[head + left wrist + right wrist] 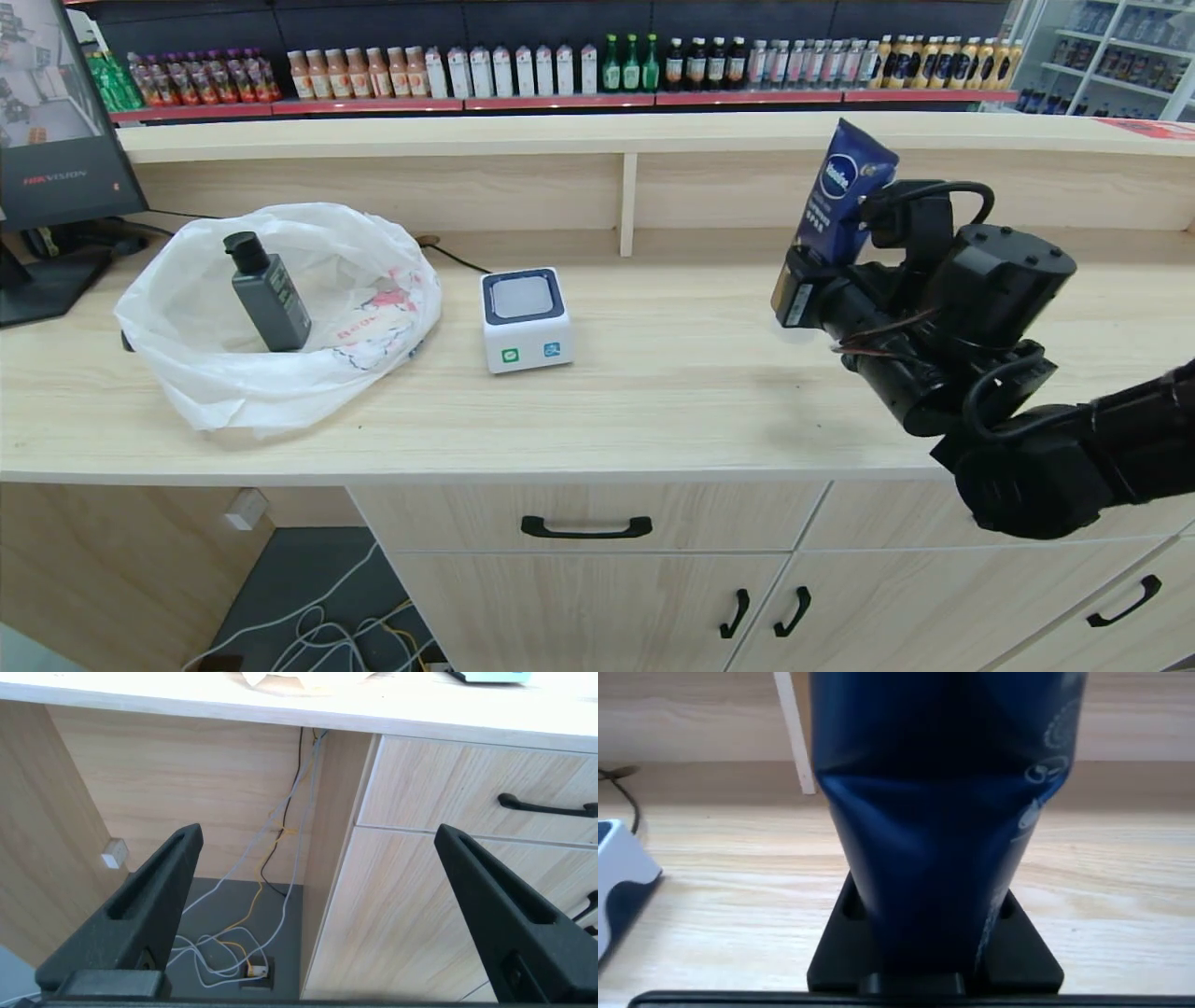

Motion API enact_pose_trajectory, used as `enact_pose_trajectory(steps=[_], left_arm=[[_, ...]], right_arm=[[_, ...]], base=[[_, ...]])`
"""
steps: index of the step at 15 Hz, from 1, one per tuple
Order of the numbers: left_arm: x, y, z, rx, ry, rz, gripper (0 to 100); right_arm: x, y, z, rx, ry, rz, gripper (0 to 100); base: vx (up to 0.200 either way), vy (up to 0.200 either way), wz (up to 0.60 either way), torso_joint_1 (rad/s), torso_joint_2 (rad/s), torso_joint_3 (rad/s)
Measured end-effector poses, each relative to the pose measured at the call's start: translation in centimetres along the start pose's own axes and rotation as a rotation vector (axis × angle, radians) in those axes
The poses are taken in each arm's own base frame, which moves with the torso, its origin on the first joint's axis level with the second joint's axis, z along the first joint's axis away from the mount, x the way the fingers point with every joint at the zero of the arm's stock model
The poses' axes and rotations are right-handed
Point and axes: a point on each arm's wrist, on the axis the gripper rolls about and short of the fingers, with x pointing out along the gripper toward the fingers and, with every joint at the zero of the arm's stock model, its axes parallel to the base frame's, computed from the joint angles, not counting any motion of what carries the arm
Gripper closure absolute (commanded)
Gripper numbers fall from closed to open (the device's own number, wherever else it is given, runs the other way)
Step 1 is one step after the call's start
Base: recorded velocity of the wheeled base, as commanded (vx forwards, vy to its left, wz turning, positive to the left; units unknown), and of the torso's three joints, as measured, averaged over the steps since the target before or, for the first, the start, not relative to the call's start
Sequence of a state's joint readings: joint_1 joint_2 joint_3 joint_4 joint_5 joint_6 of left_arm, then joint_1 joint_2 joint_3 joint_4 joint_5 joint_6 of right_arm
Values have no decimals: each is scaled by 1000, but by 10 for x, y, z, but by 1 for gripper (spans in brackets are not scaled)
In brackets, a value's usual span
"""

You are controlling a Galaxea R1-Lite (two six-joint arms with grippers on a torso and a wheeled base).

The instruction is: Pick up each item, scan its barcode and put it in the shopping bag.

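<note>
Now the right pincer (826,271) is closed tight on the lower part of a blue tube (843,187), which it holds roughly upright in the air above the right end of the bench (672,392), well clear of the wood. The step in hand looks like the scan, so the tube has to be carried toward the white cube scanner (525,319), which sits about midway along the bench between its front and back edges. To do this well, I would turn the wrist so that the side bearing the barcode faces the scanner's glass top, hold it near and level for a moment, and keep the pincer's fingers off the printed code; which face carries the barcode I cannot tell from here. The tube is soft, so a firm but unhurried carry should keep it from bending or slipping. The shopping bag (187,373) lies open near the left end of the bench, its rim folded down wide, and a dark grey bottle (269,294) stands upright inside it, toward the middle. The bag has room beside the bottle for the tube. The left pincer (318,835) is spread wide and holds nothing, below the bench's front edge, facing the cupboard.
</note>
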State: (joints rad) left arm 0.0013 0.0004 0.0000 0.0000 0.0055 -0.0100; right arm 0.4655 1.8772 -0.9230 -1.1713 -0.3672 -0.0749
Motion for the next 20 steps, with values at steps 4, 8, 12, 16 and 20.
enact_pose_trajectory(steps=[4, 8, 12, 16, 20], left_arm=[[0, 0, 0, 0, 0, 0, 0], [0, 0, 0, 0, 0, 0, 0], [0, 0, 0, 0, 0, 0, 0], [0, 0, 0, 0, 0, 0, 0], [0, 0, 0, 0, 0, 0, 0]], right_arm=[[-43, 19, 8, -25, -54, 62, 100], [-79, 28, -3, -66, -95, 129, 100], [-105, 45, -14, -170, -79, 224, 100], [-129, 75, -11, -261, -113, 354, 100], [-155, 101, -6, -415, -181, 464, 100]], base=[[0, 0, 0, 0, 0, 0], [0, 0, 0, 0, 0, 0], [0, 0, 0, 0, 0, 0], [0, 0, 0, 0, 0, 0], [0, 0, 0, 0, 0, 0]])
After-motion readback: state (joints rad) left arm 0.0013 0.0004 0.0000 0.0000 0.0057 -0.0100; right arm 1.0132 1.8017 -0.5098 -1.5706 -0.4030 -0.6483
